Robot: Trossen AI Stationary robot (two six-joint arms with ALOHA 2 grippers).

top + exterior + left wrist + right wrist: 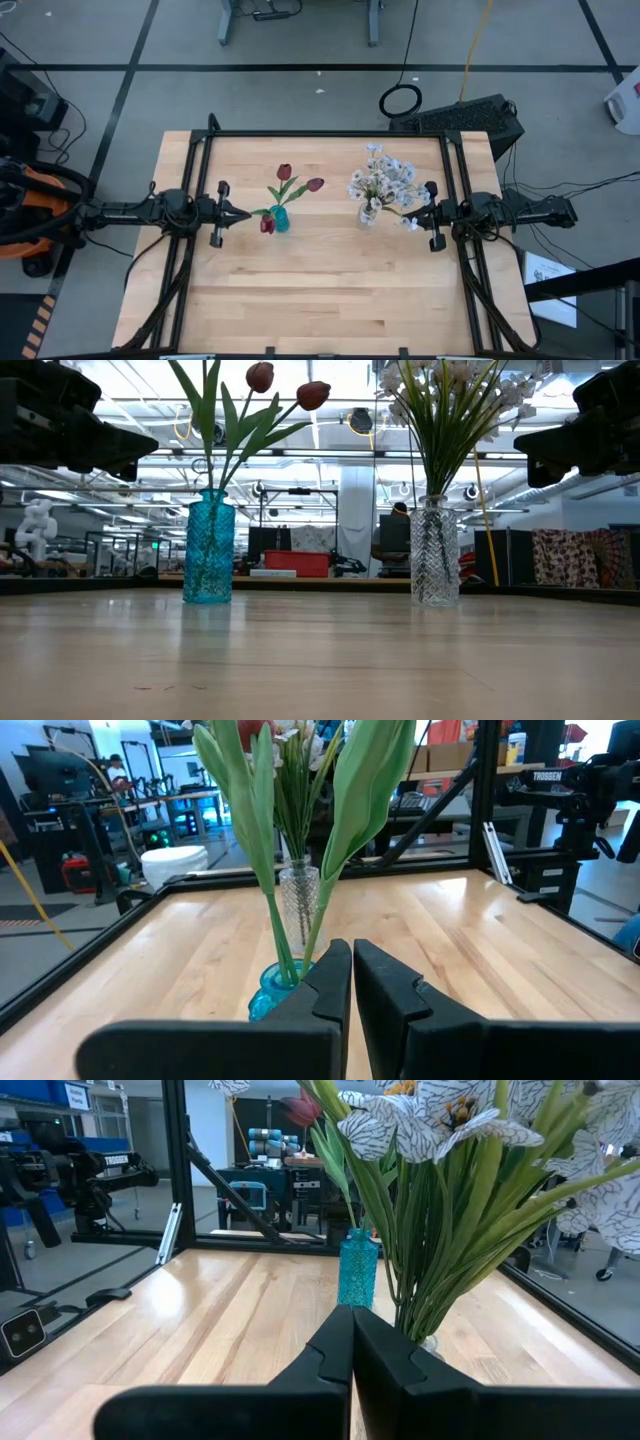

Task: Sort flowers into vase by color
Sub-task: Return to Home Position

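Tulips [285, 172] standing in vase [281, 219] on table [330, 295]; daisies [383, 180] standing in second vase [367, 215] to its right; left gripper [241, 214] and right gripper [413, 216] flanking pair.

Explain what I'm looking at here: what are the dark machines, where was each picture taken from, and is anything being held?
These are two robot arms working at a wooden table. One picture looks straight down from above, one looks level across the tabletop, and two come from cameras on the arms' wrists. The left gripper is beside the blue vase, which holds the red tulips. The right gripper is beside the clear vase, which holds the white flowers. Both grippers are shut and hold nothing.
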